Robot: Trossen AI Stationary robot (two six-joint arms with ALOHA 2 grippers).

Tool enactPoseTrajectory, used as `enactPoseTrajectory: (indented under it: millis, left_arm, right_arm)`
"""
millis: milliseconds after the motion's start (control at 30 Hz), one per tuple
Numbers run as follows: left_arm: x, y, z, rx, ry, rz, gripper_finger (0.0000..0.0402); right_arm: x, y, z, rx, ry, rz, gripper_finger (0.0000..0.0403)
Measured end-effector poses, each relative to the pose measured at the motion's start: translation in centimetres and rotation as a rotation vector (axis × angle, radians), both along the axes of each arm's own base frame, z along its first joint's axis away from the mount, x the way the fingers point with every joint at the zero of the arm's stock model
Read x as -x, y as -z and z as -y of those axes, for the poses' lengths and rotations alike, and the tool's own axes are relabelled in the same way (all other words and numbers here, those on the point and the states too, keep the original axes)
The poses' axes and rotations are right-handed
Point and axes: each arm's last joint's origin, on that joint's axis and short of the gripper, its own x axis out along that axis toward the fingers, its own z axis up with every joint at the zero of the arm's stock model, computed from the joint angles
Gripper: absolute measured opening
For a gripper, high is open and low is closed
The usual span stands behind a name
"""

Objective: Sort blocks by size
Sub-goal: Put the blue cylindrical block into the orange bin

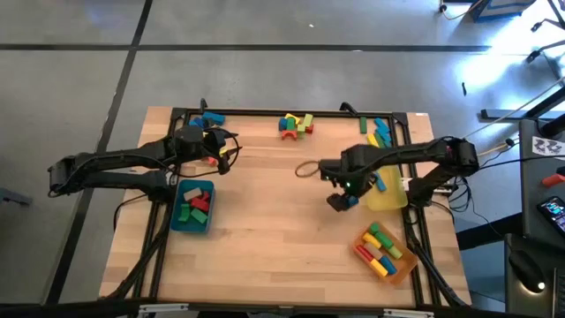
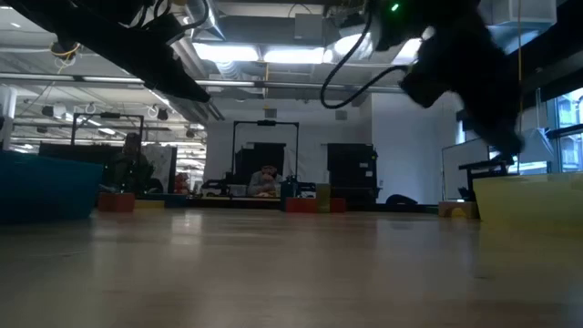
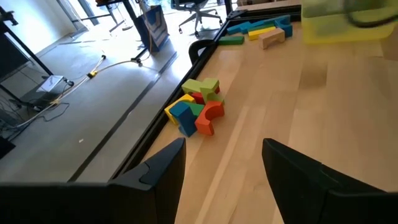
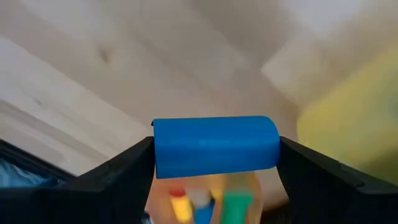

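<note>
Wood table (image 1: 265,230), grey concrete floor around; right gripper (image 4: 214,165) clamps blue block (image 4: 216,146), left gripper (image 3: 221,165) gaping, empty.

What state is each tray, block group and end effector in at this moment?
Left end effector: open, empty, above the table.
Right end effector: shut on the blue block, beside the yellow tray.
Teal tray: holds red and green blocks.
Orange tray: holds several blocks.
Loose blocks: clustered at the far edge.
</note>
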Motion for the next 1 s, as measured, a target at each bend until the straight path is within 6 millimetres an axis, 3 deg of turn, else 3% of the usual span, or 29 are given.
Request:
enactPoseTrajectory:
  millis: [367, 600, 833, 1000]
  left_arm:
    - [0.0, 0.0, 0.0, -0.001, 0.0, 0.001, 0.0196]
    - [0.0, 0.0, 0.0, -0.007, 0.003, -0.004, 0.0196]
    - [0.0, 0.0, 0.0, -0.011, 0.005, -0.007, 0.0196]
    - [0.0, 0.0, 0.0, -0.016, 0.007, -0.008, 0.0196]
  right_arm:
    - [2.1, -0.9, -7.0, -0.036, -0.013, -0.139, 0.0309]
    - [3.8, -0.9, -10.8, -0.008, -0.107, -0.183, 0.0309]
    - [5.0, -0.7, -12.9, 0.185, -0.214, -0.105, 0.0309]
    - [5.3, -0.7, -13.4, 0.23, -0.246, -0.083, 0.031]
